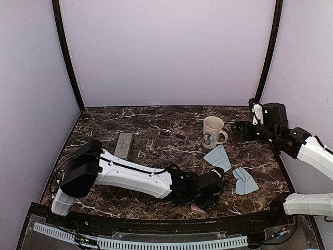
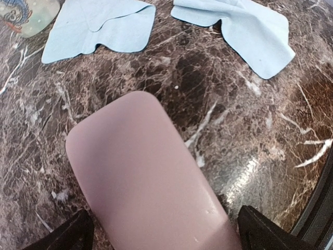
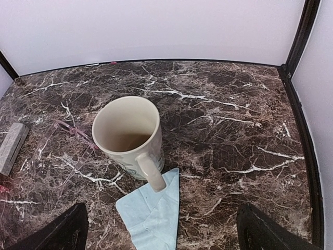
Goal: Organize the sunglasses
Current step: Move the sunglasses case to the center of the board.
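The red-pink sunglasses [image 1: 174,134] lie on the marble left of the mug; the right wrist view shows their translucent frame [image 3: 70,130]. I cannot make out the dark pair against the dark marble. My left gripper [image 1: 209,198] is low at the front middle. It is open, and its fingers [image 2: 73,234] straddle a closed pink case [image 2: 145,177] lying on the table, with a small gap on each side. Only the case's end shows in the top view [image 1: 196,208]. My right gripper [image 1: 237,131] is open and empty, hovering right of the mug.
A cream mug [image 1: 212,130] stands at the back middle, its handle towards the right arm [image 3: 127,135]. Two light blue cloths [image 1: 217,157] [image 1: 244,181] lie between the mug and the left gripper. A grey case [image 1: 124,145] lies at the left.
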`<state>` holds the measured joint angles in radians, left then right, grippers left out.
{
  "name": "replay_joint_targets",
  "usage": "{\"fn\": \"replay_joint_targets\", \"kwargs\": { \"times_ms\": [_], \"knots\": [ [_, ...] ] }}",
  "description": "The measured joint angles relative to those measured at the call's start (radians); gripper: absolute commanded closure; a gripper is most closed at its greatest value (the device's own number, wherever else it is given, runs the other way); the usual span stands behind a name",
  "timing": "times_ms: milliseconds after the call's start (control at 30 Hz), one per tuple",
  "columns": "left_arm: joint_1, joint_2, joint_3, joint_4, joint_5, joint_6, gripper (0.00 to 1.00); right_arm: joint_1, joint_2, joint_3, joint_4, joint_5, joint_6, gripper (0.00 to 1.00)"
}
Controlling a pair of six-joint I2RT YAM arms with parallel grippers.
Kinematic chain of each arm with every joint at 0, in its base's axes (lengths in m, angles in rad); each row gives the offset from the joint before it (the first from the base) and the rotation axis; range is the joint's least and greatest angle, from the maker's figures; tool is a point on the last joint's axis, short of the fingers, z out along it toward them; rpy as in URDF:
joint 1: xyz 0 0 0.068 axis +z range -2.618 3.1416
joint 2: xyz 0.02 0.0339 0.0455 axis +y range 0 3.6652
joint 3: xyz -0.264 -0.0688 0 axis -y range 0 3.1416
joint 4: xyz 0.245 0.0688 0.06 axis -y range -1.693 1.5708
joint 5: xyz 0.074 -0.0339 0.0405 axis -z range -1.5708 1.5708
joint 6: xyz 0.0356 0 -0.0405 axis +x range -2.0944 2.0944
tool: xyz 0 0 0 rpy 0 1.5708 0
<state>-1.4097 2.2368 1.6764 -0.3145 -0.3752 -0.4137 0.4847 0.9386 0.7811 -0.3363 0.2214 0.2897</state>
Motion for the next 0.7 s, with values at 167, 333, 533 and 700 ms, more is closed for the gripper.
{"fn": "replay_joint_targets", "kwargs": {
  "times_ms": [167,333,533,700],
  "knots": [
    [-0.001,-0.003,-0.028,0.023,-0.01,-0.016,0.05,0.0,0.016,0.0,0.002,-0.005,0.0,0.0],
    [0.002,-0.035,-0.085,0.045,-0.007,-0.027,0.07,0.0,0.035,0.0,0.007,-0.013,0.0,0.0],
    [0.04,-0.113,-0.241,0.047,0.024,-0.036,0.09,0.0,0.05,0.0,0.008,-0.03,0.004,0.0],
    [0.071,-0.161,-0.319,0.087,0.065,-0.01,0.04,0.006,0.051,-0.014,0.023,-0.043,0.012,0.0]
  ]
}}
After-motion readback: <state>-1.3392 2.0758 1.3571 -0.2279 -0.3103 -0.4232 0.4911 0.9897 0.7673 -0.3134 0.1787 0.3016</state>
